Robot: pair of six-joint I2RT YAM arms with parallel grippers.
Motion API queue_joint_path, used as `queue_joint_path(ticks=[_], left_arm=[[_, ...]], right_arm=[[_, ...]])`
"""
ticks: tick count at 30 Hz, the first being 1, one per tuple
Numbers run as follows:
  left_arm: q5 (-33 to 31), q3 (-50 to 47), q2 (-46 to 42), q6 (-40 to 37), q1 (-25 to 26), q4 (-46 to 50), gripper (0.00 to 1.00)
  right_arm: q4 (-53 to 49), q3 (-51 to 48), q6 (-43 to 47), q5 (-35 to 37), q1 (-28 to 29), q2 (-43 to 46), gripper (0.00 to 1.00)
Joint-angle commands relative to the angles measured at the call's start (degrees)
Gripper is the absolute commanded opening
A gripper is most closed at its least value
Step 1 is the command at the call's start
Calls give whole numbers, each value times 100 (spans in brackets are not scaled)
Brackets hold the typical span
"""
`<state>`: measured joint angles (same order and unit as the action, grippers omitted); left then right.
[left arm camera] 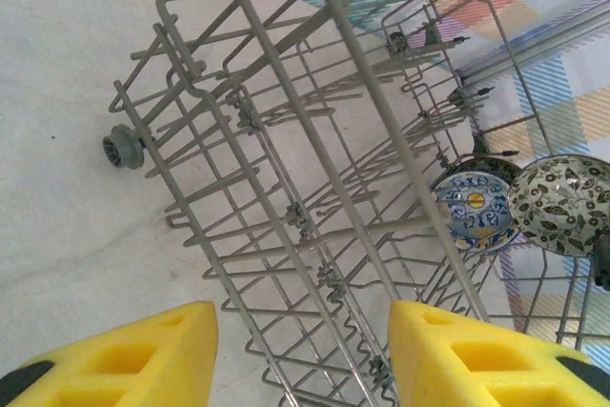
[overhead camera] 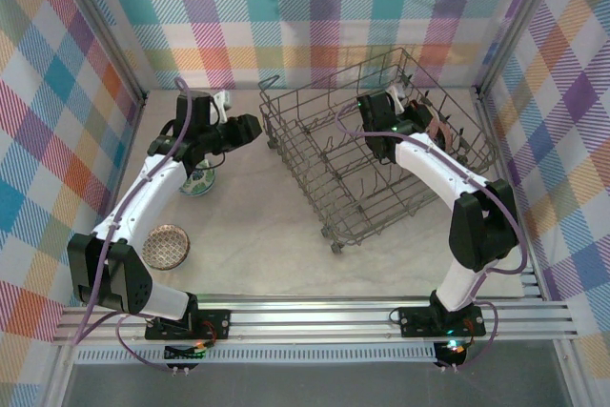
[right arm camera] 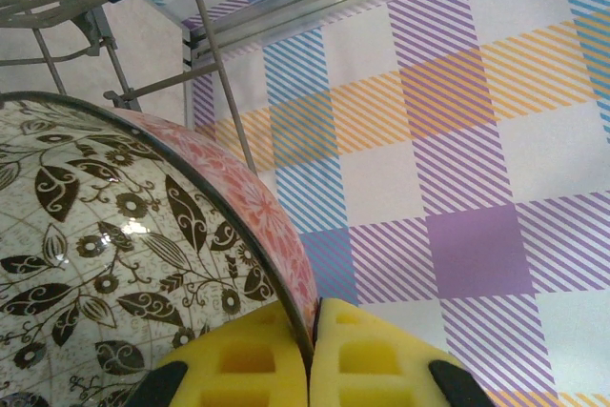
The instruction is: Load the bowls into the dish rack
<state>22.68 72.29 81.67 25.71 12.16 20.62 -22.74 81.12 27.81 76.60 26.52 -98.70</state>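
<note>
- The dish rack (overhead camera: 355, 161) is sitting right of centre on the table (overhead camera: 257, 226), turned at an angle, with one corner pointing towards the near edge.
- The right gripper (right arm camera: 311, 355) is reaching into the far right part of the rack, and it is pinching tight on the rim of a leaf-patterned bowl (right arm camera: 114, 264).
- Its yellow fingers (right arm camera: 374, 361) are pressing on either side of that rim, one on the dark-leaf inside, the other on the red-orange outside.
- From the left wrist, that same bowl is hanging on edge at the rack's right side, leafy face showing.
- Just left of it, a blue-and-white bowl (left arm camera: 474, 209) is standing on edge among the tines, the two rims looking close to touching.
- The left gripper (overhead camera: 250, 127) is hovering just left of the rack's left side, above the table, pointing at the wire.
- Its jaws are standing apart at a middling width, and they are gripping nothing: bare rack wire and table are showing between the yellow fingers (left arm camera: 133, 359).
- A small grey wheel (left arm camera: 122, 148) is poking out at the rack's upper left corner in the left wrist view.
- Two bowls are waiting on the table at the left, well apart from the rack.
- A green bowl (overhead camera: 198, 181) is lying partly under the left arm.
- A tan-brown bowl (overhead camera: 167, 245) is sitting nearer, at the left front, open side up.
</note>
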Motion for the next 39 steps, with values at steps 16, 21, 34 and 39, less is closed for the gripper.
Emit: queue_joint_path(ticks=[16,21,34,39], left_arm=[[105,-219,-371,-41,-83,-155,50],[138,-214,-359,-56,-80,-151,50],[193,-137,-280,-77,-83,-155,51],[203,-130,-247,-58,-83,-157,51]], right_arm=[[-3637,916,-3484,360,468,-697,7],[-5445,1404,-5195,386,458,-1130,7],[-7943,2372,-7591,690,506,-2101,10],[-7949,2426,-7646,689,512,-2283,10]])
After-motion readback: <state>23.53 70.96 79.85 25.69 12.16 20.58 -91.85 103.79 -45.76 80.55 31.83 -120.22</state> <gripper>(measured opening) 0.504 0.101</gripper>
